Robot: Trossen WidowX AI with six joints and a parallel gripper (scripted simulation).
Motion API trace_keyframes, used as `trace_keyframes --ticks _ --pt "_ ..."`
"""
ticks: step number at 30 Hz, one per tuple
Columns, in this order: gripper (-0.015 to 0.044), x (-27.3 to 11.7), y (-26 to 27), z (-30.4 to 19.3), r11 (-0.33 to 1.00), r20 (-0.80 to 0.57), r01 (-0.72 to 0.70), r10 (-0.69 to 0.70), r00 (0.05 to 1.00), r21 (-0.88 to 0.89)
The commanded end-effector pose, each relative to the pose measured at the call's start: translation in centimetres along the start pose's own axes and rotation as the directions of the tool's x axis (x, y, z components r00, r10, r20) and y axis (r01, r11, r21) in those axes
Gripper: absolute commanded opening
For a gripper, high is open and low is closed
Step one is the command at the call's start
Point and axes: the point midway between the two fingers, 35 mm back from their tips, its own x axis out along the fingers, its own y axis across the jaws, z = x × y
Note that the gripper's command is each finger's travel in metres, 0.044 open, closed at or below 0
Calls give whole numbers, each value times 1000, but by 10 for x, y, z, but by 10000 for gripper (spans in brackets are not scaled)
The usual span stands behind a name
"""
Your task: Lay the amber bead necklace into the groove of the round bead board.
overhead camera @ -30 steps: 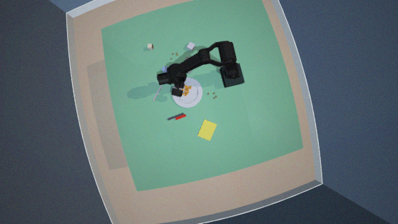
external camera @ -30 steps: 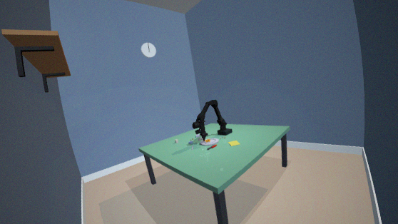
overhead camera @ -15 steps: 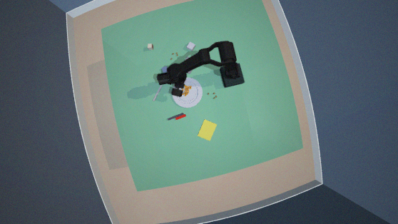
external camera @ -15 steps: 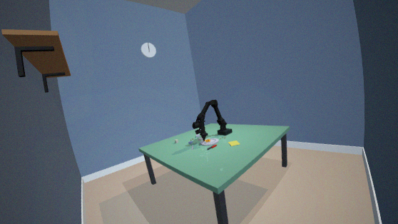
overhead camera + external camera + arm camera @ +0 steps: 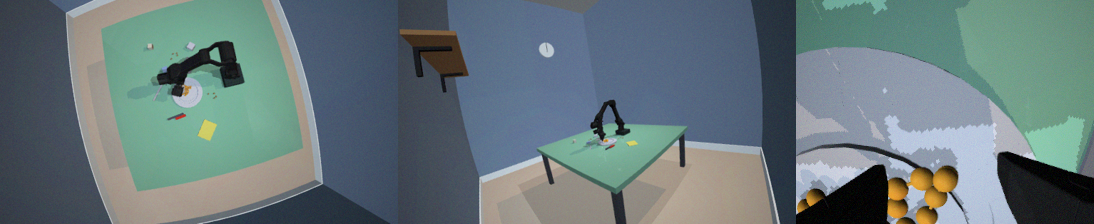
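The round bead board point(image 5: 195, 100) point(image 5: 613, 142) point(image 5: 946, 107) is a pale disc with a thin dark groove line. The amber bead necklace point(image 5: 187, 90) point(image 5: 606, 140) point(image 5: 921, 178) lies bunched on it. In the wrist view several beads are at and inside the groove line, and others are left of the left finger. My gripper point(image 5: 177, 93) point(image 5: 602, 140) point(image 5: 942, 169) is open above the board's left part in the top view. Some beads show between its spread fingers, closer to the left one, which hides part of the necklace.
A red and dark tool point(image 5: 180, 116) point(image 5: 610, 147) and a yellow sheet point(image 5: 207, 130) point(image 5: 632, 143) lie in front of the board. A thin grey rod point(image 5: 157, 93) lies left of it. A blue block point(image 5: 164, 69), pale block point(image 5: 190, 46), beige block point(image 5: 150, 46) and small brown pieces lie around.
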Motion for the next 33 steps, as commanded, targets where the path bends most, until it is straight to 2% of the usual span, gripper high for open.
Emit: trace_keyframes --ticks 1,6,31,33 --pt "315 1 0 0 1000 -3 1 -1 1000 0" --pt "440 -1 -1 -2 1000 -11 5 -5 1000 -1" --pt "440 -3 -1 -2 1000 -18 7 -7 1000 -6" --pt "387 -5 1 -3 997 -18 6 -7 1000 -71"
